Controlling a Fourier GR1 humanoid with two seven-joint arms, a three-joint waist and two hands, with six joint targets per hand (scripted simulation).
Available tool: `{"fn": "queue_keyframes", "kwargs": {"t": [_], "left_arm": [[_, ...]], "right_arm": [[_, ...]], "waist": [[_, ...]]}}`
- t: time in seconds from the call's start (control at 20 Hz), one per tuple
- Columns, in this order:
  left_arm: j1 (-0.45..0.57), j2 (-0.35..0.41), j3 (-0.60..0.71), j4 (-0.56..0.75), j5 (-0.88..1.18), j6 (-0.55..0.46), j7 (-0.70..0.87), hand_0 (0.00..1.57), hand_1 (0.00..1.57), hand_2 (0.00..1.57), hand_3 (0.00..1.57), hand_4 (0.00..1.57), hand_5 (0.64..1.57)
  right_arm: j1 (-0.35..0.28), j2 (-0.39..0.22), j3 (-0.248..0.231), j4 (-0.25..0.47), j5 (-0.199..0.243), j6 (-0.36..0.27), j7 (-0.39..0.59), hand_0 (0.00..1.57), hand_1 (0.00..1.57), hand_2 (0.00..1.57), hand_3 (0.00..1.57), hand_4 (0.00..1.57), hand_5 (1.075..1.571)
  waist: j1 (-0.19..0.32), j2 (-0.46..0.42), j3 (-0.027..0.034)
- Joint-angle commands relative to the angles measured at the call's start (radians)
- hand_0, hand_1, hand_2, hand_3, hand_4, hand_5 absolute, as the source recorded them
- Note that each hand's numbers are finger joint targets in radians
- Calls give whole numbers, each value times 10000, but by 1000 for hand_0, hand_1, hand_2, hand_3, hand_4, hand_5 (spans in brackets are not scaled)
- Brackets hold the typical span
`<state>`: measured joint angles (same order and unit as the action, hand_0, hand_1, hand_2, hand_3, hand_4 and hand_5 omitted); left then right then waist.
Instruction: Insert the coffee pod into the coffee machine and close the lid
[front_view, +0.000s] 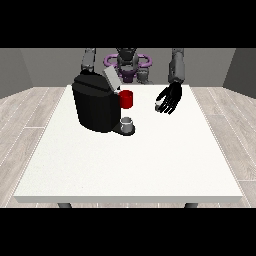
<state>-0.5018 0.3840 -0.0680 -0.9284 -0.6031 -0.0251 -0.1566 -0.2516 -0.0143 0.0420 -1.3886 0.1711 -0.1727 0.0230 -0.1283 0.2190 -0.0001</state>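
The black coffee machine (97, 107) stands left of the table's middle, its grey lid (111, 78) tilted up and open. A small grey cup (128, 123) sits on the machine's front tray. The hand at the view's right (170, 98) hovers over the table, to the right of the machine and apart from it. Its fingers are open beside a small pale coffee pod (158, 106) at its lower left. At the view's left an arm (88, 60) comes down behind the machine, and its hand is hidden.
A red pod holder juts from the machine's right side, above the grey cup. The white table (130, 170) stretches wide towards the camera. Wooden floor surrounds it.
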Motion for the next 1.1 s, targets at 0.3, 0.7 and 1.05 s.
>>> {"fn": "queue_keyframes", "kwargs": {"t": [0.3,0.7,1.05], "left_arm": [[-483,4,-872,1040,-1834,101,275,826,826,998,857,340,1571],[-879,-83,-942,2220,-2671,-243,-56,760,760,978,856,400,1571],[-1278,-380,-695,2352,-2768,-217,-482,1190,1190,1287,1216,506,1571]], "right_arm": [[-80,-253,-292,884,-476,660,-777,0,0,0,0,0,1571],[141,79,-121,1254,-324,167,-931,0,0,0,0,0,1571],[-285,-176,-211,1534,323,-407,57,0,0,0,0,0,1571]], "waist": [[-207,-164,4],[-150,-404,0],[92,-737,-1]]}}
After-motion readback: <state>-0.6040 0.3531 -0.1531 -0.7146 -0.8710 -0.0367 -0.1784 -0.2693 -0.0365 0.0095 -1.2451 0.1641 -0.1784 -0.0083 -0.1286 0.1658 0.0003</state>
